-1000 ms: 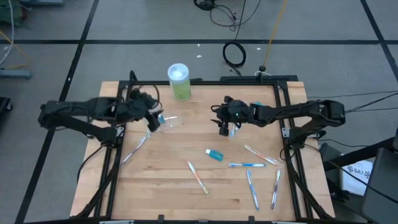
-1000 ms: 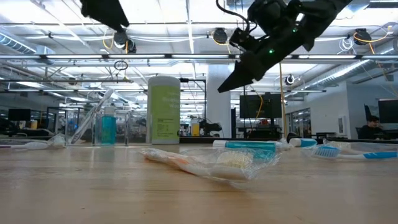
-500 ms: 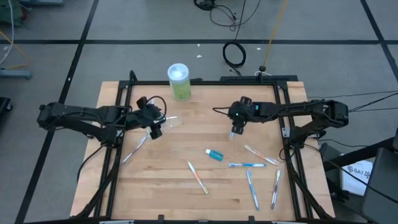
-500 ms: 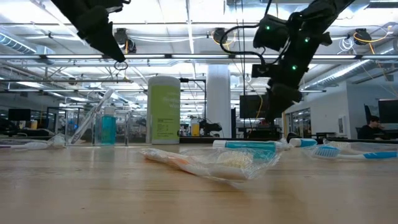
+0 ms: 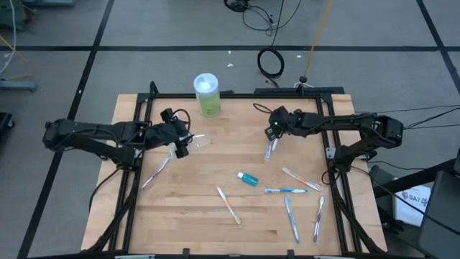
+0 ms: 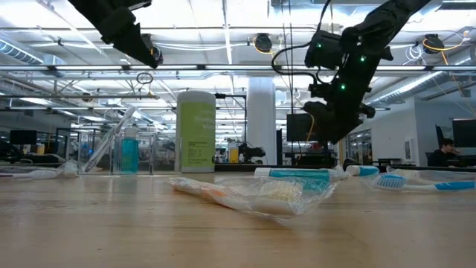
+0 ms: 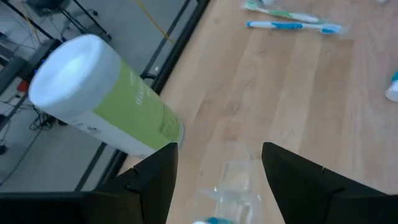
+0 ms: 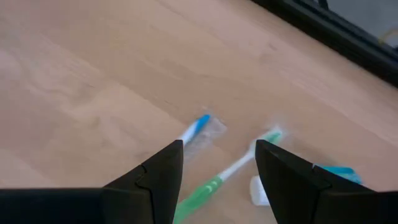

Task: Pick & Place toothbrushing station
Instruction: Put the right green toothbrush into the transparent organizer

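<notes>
The clear cup stands at the table's left far part; it holds a blue tube and a leaning toothbrush. My left gripper hangs open just left of and above the cup, and the cup shows between its fingers without touching them. My right gripper is open above two toothbrushes at the far right, clear of both. Another blue white-capped tube lies mid-table. Several more toothbrushes lie flat on the near right half.
A tall green container with a white lid stands at the far edge, just beyond the cup. One toothbrush lies at the left, an orange wrapped one near the middle. A black frame borders the wooden top.
My right gripper has gone toward the table's far right corner and rolled, its fingers swinging from a slant to pointing down over the toothbrush there. My left gripper has sunk toward the cup and rolled a little. Nothing on the table has moved.
</notes>
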Motion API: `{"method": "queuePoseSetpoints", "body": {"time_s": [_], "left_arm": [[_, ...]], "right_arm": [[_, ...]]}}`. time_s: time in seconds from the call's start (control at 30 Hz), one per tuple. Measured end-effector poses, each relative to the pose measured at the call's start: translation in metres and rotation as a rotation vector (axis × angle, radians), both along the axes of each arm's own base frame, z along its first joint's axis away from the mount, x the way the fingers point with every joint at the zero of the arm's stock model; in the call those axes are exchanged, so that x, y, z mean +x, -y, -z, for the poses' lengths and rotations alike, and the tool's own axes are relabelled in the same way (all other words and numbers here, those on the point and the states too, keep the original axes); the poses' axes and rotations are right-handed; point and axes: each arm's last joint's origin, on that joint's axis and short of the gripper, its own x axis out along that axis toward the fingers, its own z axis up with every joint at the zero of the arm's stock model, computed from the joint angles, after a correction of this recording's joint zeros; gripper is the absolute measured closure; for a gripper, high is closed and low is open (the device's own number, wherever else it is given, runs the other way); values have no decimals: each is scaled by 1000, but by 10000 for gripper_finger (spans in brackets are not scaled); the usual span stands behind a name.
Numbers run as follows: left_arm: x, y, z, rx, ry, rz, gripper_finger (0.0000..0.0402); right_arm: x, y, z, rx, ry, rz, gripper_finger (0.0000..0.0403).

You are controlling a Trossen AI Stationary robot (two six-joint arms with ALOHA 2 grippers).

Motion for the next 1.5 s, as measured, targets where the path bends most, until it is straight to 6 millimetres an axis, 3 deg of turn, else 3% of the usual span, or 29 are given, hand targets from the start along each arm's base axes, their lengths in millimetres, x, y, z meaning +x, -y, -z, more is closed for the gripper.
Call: {"method": "queuePoseSetpoints", "body": {"time_s": [0.27, 0.43, 0.73, 1.17, 1.5], "left_arm": [[2, -16, -5, 43, 36, -43, 160], [1, -24, -5, 38, 35, -78, 160], [0, -33, -5, 37, 37, -112, 160], [-1, -35, -5, 20, 40, -105, 160], [0, -34, -5, 7, 43, -93, 160]], "right_arm": [[-23, 24, 18, 22, 11, 152, 206], [-31, 38, 26, 65, 124, 165, 206], [-46, 41, 42, 87, 125, 217, 206], [-39, 50, 68, 78, 177, 215, 207], [-38, 51, 70, 67, 159, 207, 290]]}}
